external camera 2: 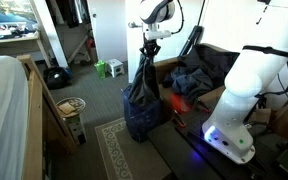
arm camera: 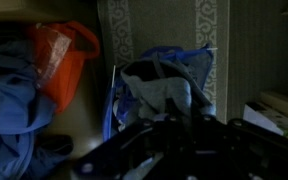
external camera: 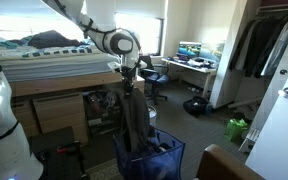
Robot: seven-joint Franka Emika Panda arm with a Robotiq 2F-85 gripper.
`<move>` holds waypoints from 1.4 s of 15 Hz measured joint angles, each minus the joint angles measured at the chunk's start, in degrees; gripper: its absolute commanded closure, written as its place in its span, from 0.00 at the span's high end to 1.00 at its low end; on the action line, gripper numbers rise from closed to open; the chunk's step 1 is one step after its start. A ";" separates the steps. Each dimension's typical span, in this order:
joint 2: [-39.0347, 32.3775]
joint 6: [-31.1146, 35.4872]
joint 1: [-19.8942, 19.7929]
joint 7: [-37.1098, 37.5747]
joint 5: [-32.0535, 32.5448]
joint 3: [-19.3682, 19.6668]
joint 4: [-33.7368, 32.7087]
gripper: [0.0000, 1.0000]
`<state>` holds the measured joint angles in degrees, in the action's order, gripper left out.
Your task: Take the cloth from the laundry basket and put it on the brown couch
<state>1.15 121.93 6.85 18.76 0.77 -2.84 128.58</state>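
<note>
My gripper [external camera: 127, 67] is shut on the top of a dark grey cloth [external camera: 134, 115], which hangs straight down with its lower end in the blue laundry basket [external camera: 156, 158]. In an exterior view the gripper [external camera 2: 149, 38] holds the cloth [external camera 2: 142, 85] above the basket [external camera 2: 136, 120], with the brown couch [external camera 2: 222, 55] just behind it. In the wrist view the basket [arm camera: 199, 70] lies below with grey cloth [arm camera: 164, 97] in it. My dark fingers [arm camera: 179, 150] fill the bottom of that view.
Blue clothes [external camera 2: 189, 80] and an orange bag [external camera 2: 177, 101] lie on the couch; the bag [arm camera: 59, 50] also shows in the wrist view. A loft bed [external camera: 44, 60], a desk with monitors [external camera: 189, 62], a patterned rug [external camera 2: 114, 150] and a green item [external camera: 236, 129] surround the spot.
</note>
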 measured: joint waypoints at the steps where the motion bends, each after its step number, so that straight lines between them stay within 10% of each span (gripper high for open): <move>1: 2.38 -0.12 -0.53 0.55 0.00 0.02 0.32 0.04; 21: 32.90 1.63 -23.86 5.49 -4.77 12.05 13.88 0.03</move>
<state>34.06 123.56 -17.02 24.25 -4.01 9.21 142.45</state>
